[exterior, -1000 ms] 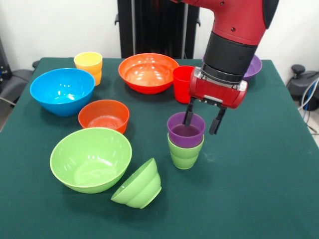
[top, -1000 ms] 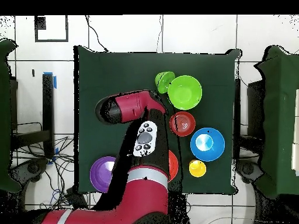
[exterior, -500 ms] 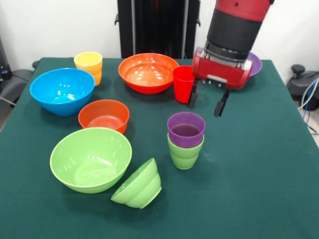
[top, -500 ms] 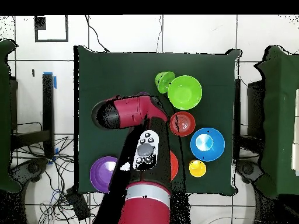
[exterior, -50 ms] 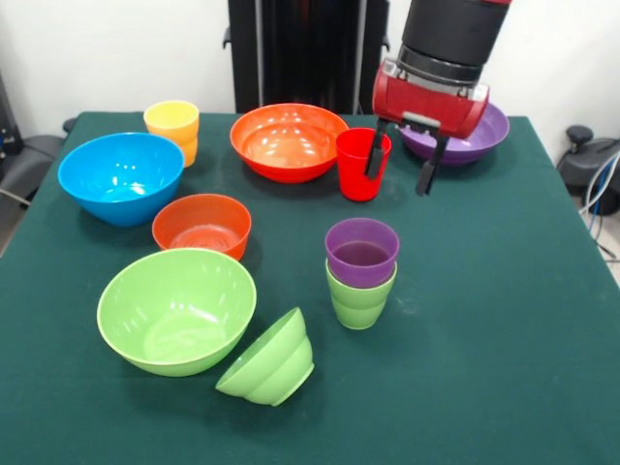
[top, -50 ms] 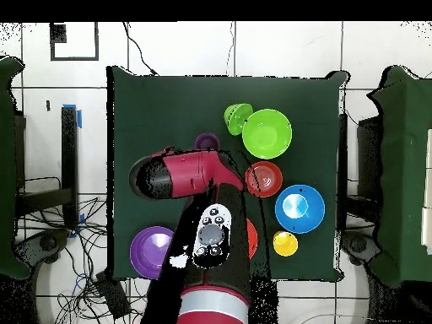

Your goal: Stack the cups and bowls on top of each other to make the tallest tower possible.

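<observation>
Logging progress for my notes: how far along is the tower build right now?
Done: the purple plastic tumbler sits nested in the light-green plastic tumbler.
In hand: nothing; the open claw hangs by the red plastic tumbler.
Left: red tumbler, yellow plastic tumbler and every bowl sit unstacked.

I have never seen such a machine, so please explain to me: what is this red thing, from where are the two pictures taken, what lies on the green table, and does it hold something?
The red and black thing is a robot arm. Its gripper has two black fingers, open and holding nothing, beside the red cup. One picture looks across the table; the other looks straight down on it. On the table stand a purple cup nested inside a green cup, a yellow cup, and bowls: blue, large orange, small orange, large green, purple, and a small green one tipped on its side.
</observation>
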Robot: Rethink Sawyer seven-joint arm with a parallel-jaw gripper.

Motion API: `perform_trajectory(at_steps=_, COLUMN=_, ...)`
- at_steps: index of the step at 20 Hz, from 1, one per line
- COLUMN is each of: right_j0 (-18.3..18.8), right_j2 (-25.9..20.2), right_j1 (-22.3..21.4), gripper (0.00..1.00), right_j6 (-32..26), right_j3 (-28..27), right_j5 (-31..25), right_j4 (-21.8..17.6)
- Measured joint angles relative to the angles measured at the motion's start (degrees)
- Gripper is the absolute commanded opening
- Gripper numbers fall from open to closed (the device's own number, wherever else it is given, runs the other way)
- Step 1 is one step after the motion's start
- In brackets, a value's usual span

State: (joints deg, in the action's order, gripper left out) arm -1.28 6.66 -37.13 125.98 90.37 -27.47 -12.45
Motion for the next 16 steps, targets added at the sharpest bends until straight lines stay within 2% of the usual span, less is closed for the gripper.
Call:
perform_trajectory(at_steps=6, right_j0=-0.3, right_j2=-0.1, right_j1=-1.5, gripper=1.0, right_j6=0.0, right_j3=4.5, right_j5=1.1, right_j4=-0.1)
perform_trajectory(at_steps=12, right_j0=-1.6, right_j2=-0.1, right_j1=-1.3, gripper=1.0, right_j6=0.0, right_j3=8.4, right_j5=4.7, right_j4=0.0)
perform_trajectory(at_steps=16, right_j0=-3.0, right_j2=0.1, right_j1=-0.7, gripper=1.0, right_j6=0.0, right_j3=11.1, right_j5=9.0, right_j4=0.0)
